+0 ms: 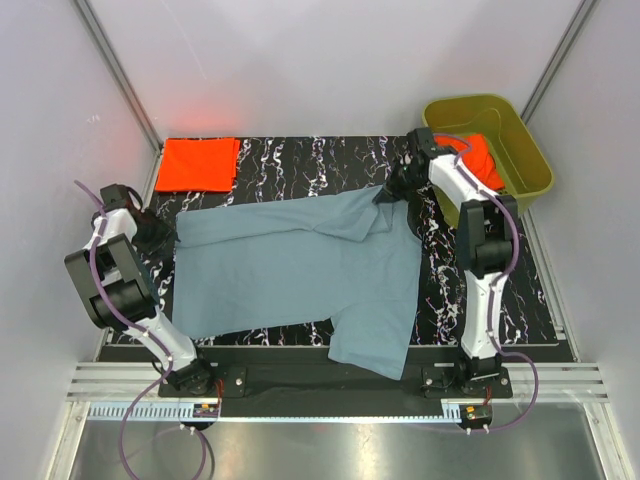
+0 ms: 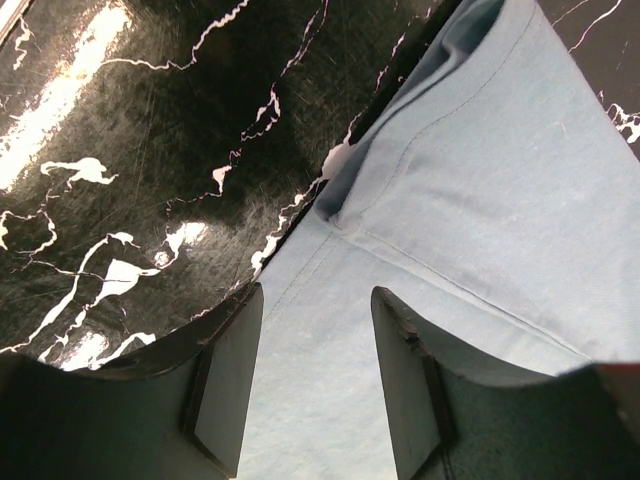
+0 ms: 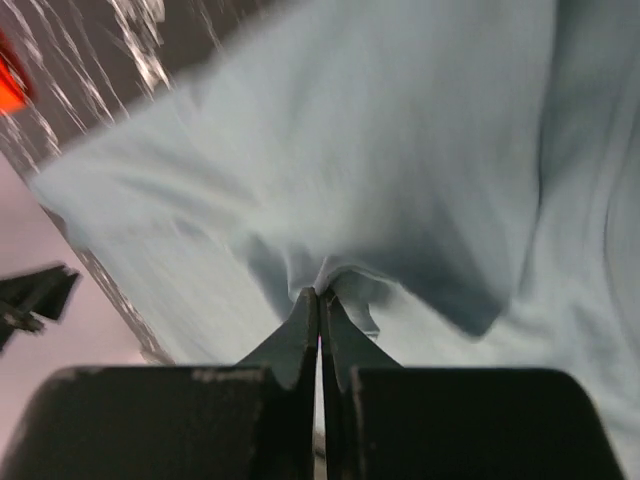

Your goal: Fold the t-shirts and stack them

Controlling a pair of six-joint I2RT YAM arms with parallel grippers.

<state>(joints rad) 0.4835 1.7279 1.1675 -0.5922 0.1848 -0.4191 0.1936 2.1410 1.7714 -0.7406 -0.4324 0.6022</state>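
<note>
Top external view, far left first: the left tool (image 1: 158,234) sits at the far-left corner of the blue-grey t-shirt (image 1: 300,265). The left wrist view shows its fingers (image 2: 235,370) spread, one at the cloth's border beside bare black marbled worktop (image 1: 300,160), the other over cloth, with the shirt's stitched edge running up between them (nothing is pinched there yet, as far as I can judge). Behind that corner a folded orange-red t-shirt (image 1: 198,163) lies flat at the back left, apart from the blue one. The blue-grey shirt is spread with its long axis running left to right across the worktop, one sleeve hanging over the near edge and its far right part folded back on itself. At that fold is the right tool (image 1: 392,192), pressed together on a puckered ridge of the blue-grey cloth in the right wrist view. Further right, an olive-green tub (image 1: 535,165) holds another orange-red t-shirt (image 1: 482,155). The coming fold probably turns on both tools gripping opposite ends of the far edge, so the left one needs to close on the cloth lying just ahead between its fingers.
</note>
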